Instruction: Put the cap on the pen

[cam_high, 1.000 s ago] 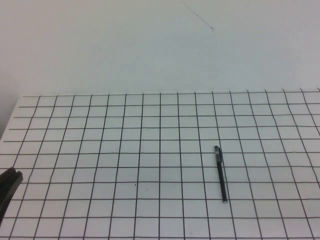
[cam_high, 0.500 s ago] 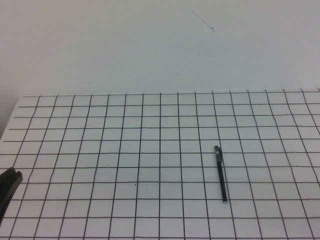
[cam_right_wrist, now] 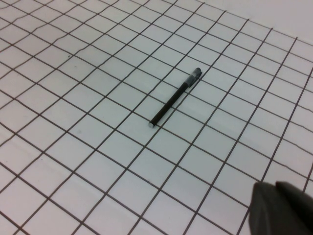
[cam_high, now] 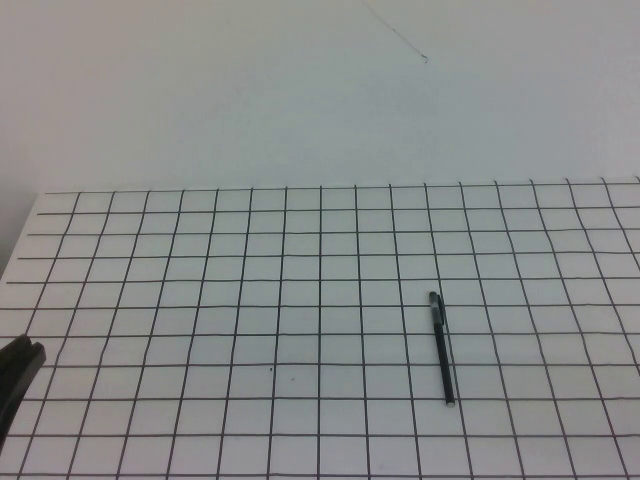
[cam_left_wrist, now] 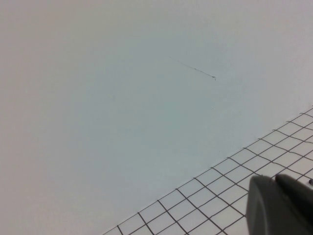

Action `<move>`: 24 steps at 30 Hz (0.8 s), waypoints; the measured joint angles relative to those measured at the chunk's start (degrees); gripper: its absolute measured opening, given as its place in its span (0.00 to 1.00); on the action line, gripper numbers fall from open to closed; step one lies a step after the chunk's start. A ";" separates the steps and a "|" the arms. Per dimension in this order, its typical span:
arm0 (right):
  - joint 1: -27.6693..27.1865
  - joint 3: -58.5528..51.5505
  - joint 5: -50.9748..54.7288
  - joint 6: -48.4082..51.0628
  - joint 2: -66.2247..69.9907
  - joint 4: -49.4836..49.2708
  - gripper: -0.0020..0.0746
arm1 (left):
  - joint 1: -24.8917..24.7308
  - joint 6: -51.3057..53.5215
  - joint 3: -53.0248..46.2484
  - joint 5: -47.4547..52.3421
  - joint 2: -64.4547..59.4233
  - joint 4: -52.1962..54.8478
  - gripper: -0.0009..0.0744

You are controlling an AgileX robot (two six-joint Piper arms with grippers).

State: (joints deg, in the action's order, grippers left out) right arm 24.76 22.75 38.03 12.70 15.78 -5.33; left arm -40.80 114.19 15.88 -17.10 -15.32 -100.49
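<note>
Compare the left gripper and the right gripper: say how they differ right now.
The left gripper shows in the high view at the table's left edge; the right gripper does not, appearing only in its own wrist view. The right gripper's camera faces the pen lying on the grid; the left gripper's camera faces mostly the blank wall. Both are shut and hold nothing.
</note>
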 joint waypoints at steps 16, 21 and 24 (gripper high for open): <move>-20.49 -10.17 -14.60 7.67 -9.11 3.22 0.03 | 0.00 -0.37 0.00 0.23 0.00 0.00 0.01; -24.85 -18.72 -19.38 7.36 -16.76 0.00 0.03 | 0.00 -0.37 0.00 0.23 0.00 0.00 0.01; -26.42 -22.60 -20.44 7.36 -16.64 -2.10 0.03 | 0.00 -0.37 0.00 0.33 0.00 0.00 0.01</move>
State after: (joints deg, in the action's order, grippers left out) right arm -1.66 0.15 17.59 20.06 -0.85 -7.43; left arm -40.80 113.82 15.88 -16.77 -15.32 -100.49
